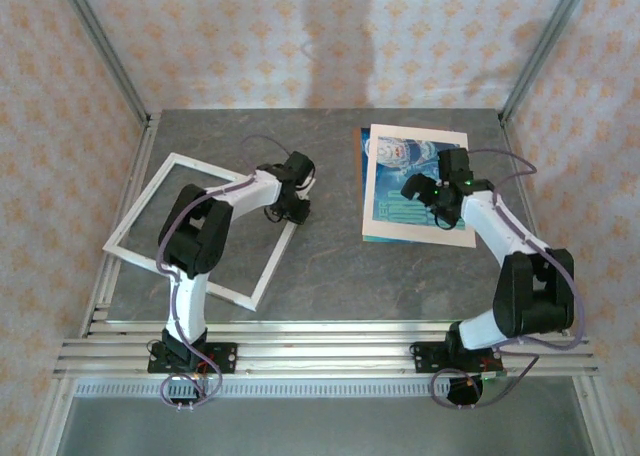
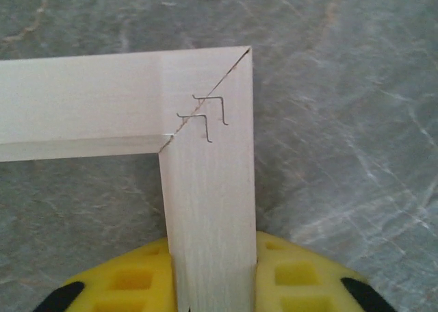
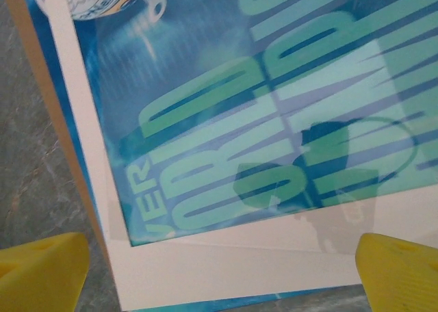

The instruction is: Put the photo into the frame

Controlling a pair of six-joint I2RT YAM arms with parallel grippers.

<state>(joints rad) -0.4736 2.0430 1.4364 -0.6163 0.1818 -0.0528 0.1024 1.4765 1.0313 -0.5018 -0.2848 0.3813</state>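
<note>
Top external: you have the thin white rectangular picture frame (image 1: 180, 276) lying flat on the left of the grey stone-patterned table (image 1: 330, 266). The left gripper (image 1: 290, 208) is down at its far right corner, probably to steady or drag it. The teal-blue photo (image 1: 398, 171) lies well apart at the far right, under a pale cream open-centred mat (image 1: 455, 138), with the right gripper (image 1: 428, 204) above their near side. Left wrist: the frame (image 2: 209, 209) shows its mitred corner with two wire staples (image 2: 205, 117), so it looks back-side up, ready to receive a print. The yellow pads (image 2: 130, 281) sit flush against both sides of the rail, which reads as a pinch. Right wrist: the right gripper (image 3: 222, 274) stands wide, one yellow fingertip at each lower corner, holding nothing. The photo (image 3: 274, 120) shows through the mat (image 3: 239, 257) and peeks out past its edges, and a brown edge (image 3: 60, 124) runs alongside. Expect the mat to be your obstacle: it covers the print, and both sheets lie flat, giving little to pinch.
</note>
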